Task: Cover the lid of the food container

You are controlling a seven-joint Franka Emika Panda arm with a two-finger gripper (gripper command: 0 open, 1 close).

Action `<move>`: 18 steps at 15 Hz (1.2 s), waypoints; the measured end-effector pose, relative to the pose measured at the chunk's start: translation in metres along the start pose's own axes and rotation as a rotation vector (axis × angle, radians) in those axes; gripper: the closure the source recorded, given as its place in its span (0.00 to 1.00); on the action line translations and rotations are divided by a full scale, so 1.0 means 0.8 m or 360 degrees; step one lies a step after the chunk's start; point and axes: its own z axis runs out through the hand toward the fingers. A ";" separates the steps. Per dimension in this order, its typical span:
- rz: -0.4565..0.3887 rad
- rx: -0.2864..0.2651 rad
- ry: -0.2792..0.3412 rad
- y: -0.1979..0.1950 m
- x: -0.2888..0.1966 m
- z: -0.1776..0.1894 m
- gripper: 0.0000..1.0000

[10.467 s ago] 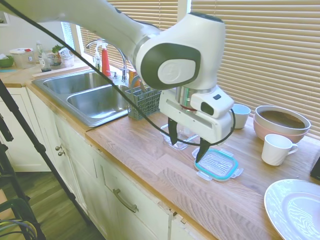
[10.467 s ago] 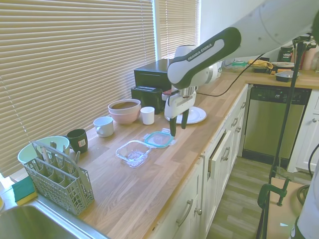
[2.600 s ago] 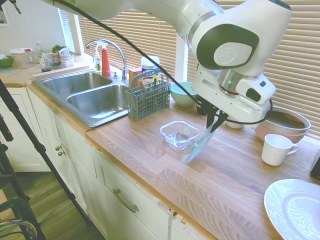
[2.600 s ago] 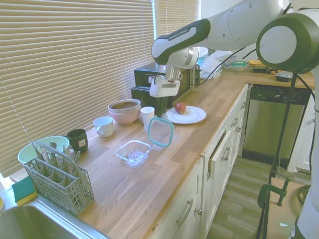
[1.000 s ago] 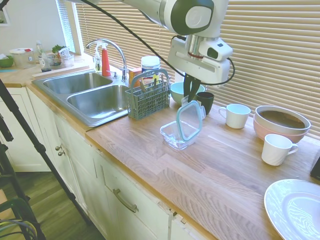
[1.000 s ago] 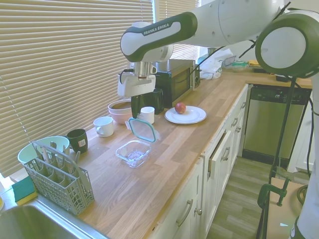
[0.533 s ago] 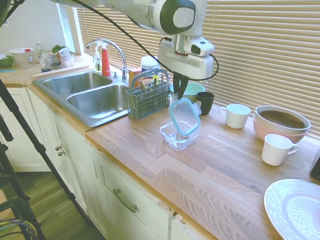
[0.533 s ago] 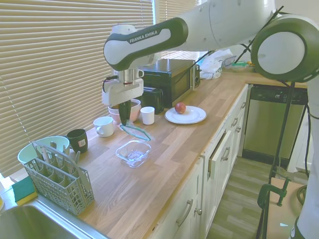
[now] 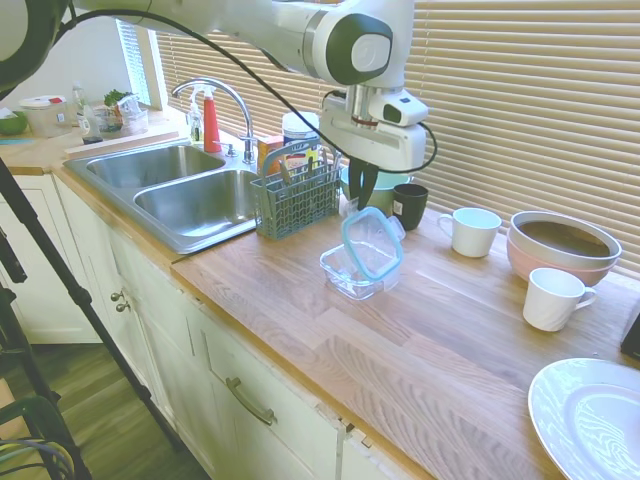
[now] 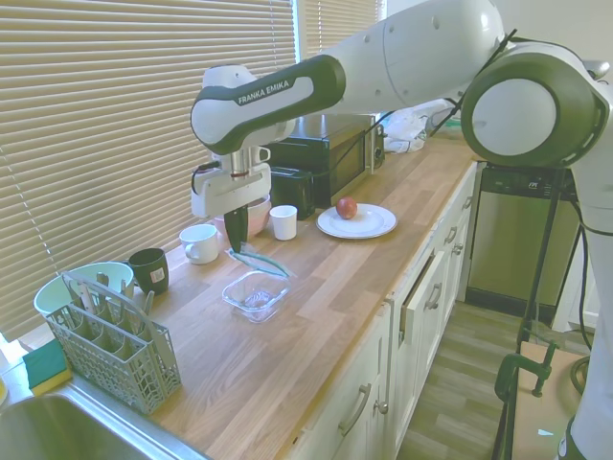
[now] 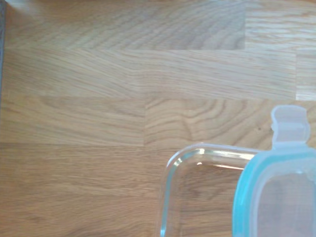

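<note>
The lid [image 9: 372, 245] has been lifted, tilted, partly hiding the food container [image 9: 352, 272]; it is clamped by the downward-pointing gripper [image 9: 362, 195].

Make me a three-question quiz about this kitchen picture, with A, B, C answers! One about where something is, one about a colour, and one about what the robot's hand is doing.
1. Where is the lid?
A. Flat on the white plate
B. Tilted in the air just above the food container
C. In the sink

2. What colour is the lid's rim?
A. Teal-blue
B. Red
C. Yellow

3. What is the gripper doing?
A. Hanging open and empty
B. Gripping a white mug
C. Shut on the lid's edge

Answers:
1. B, both exterior views show the lid slanting over the clear glass dish, not yet seated on it.
2. A, the teal band around the clear lid shows in all three views.
3. C, the first exterior view shows the dark fingers closed on the lid's upper edge, so it hangs from them.
</note>
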 end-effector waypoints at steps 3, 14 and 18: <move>-0.0013 -0.0058 0.0020 -0.022 -0.017 0.014 1.00; -0.0024 -0.0142 0.0032 -0.068 -0.025 0.091 1.00; -0.0032 -0.0144 0.0055 -0.069 -0.022 0.098 1.00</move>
